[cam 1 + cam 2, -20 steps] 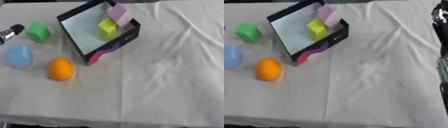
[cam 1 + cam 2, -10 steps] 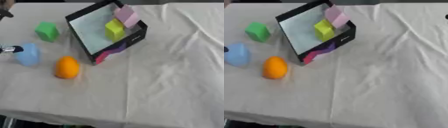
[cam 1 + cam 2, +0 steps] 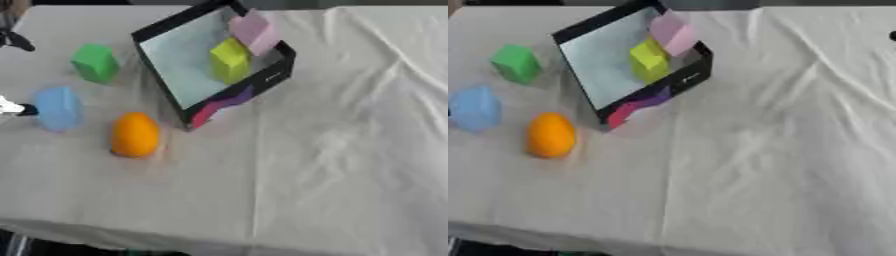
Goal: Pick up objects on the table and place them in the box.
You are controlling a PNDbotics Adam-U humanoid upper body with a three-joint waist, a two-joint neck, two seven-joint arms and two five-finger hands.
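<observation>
blue block [image 3: 58,107] just right of left hand [image 3: 10,107] | hand cut off at frame edge, finger state impossible to tell | orange object [image 3: 135,134] further right | box [image 3: 199,98] beyond | right hand unseen

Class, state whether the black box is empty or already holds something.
Not empty: the black box already holds a yellow block and a pink block toward its right wall.

Box [image 3: 175,75] near middle of table's far edge, two blocks [image 3: 241,47] inside; three objects [image 3: 135,134] left of box.
</observation>
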